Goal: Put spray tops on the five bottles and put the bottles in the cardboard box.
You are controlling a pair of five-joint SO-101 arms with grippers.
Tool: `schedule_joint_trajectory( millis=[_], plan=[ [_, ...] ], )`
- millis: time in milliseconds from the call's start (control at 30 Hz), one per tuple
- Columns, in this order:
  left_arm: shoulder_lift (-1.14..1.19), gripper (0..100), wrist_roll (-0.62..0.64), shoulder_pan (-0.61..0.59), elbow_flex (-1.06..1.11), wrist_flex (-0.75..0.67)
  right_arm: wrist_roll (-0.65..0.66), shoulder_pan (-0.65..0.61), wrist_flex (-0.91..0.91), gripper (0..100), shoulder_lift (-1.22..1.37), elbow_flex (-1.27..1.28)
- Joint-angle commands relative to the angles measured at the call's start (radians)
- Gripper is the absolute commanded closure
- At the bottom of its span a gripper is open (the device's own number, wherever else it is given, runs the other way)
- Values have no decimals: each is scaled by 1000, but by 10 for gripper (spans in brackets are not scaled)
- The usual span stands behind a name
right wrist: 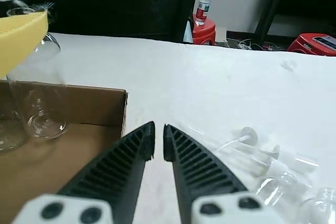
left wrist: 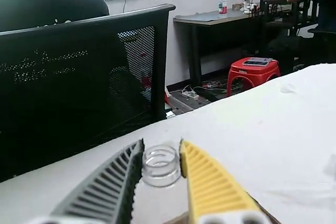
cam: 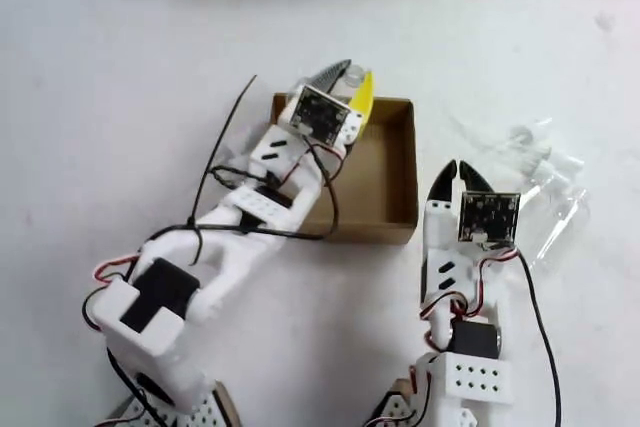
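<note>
One broad white table is carrying everything. Toward its middle an open brown cardboard box is lying with its mouth up.

Over the box's left edge, the left arm is stretching across the near corner. Its left gripper, with one grey ribbed finger and one yellow, is clamping the open neck of a clear round bottle. From the right wrist view this bottle is hanging upright inside the box against the far wall. Whether its base is touching the floor of the box I cannot tell.

Just beside the box's right wall, the black right gripper is hovering over bare table. Its ribbed fingers are lying almost together, with a thin slit between them, and gripping nothing.

Beyond it, toward the table's right side, several more clear bottles are lying on their sides in a loose heap. Among them, slim white spray tops with thin tubes are resting on the cloth.
</note>
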Motion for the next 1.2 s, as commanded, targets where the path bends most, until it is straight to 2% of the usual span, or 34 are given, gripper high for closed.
schedule_joint_trajectory(
  millis=[0, 300, 467, 1167],
  plan=[
    [-10, 976, -23, -16, -48, -28, -9, 5, -19, 981, 5, 11],
    [90, 976, -32, -16, -72, -35, -9, 5, -19, 981, 5, 11],
    [96, 976, -31, -16, -64, -103, -8, -12, -19, 981, 5, 11],
    [102, 976, -29, -28, -72, -98, -8, -15, -19, 980, 5, 11]
  ],
)
